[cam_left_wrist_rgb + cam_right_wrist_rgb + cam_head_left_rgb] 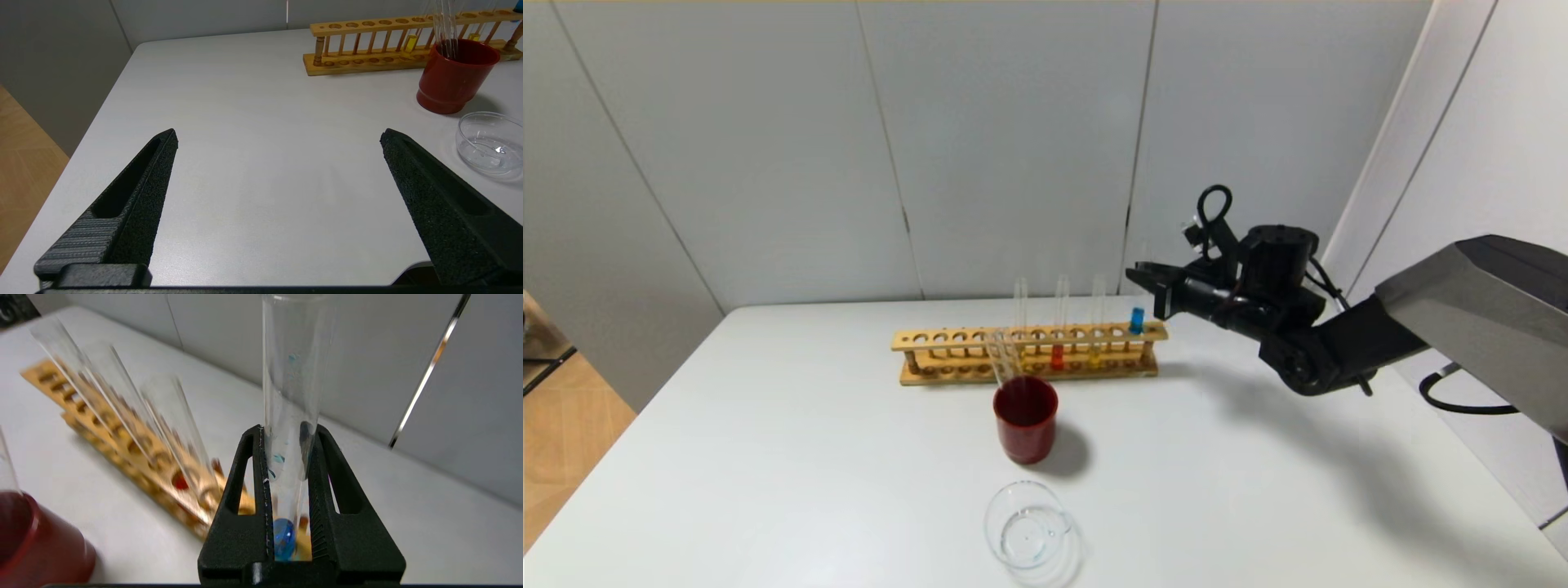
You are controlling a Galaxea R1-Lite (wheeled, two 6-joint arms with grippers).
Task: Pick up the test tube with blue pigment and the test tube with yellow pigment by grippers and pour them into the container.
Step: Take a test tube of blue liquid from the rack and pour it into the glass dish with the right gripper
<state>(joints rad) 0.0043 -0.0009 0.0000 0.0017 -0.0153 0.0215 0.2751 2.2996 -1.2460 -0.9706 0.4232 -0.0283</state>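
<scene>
My right gripper (1145, 282) is shut on the test tube with blue pigment (1137, 320), holding it upright over the right end of the wooden rack (947, 339); its blue tip sits at the level of the rack's top rail. In the right wrist view the fingers (289, 433) clamp the clear tube (290, 375), blue liquid at its bottom. The test tube with yellow pigment (1095, 356) stands in the rack, left of the blue one. The clear glass container (1027, 524) sits at the table's front. My left gripper (280, 134) is open and empty over the table's left part.
A dark red cup (1025, 418) with empty glass tubes leaning in it stands between rack and container. A tube with red-orange liquid (1058, 358) stands in the rack. The cup (453, 77) and the container (488, 143) also show in the left wrist view.
</scene>
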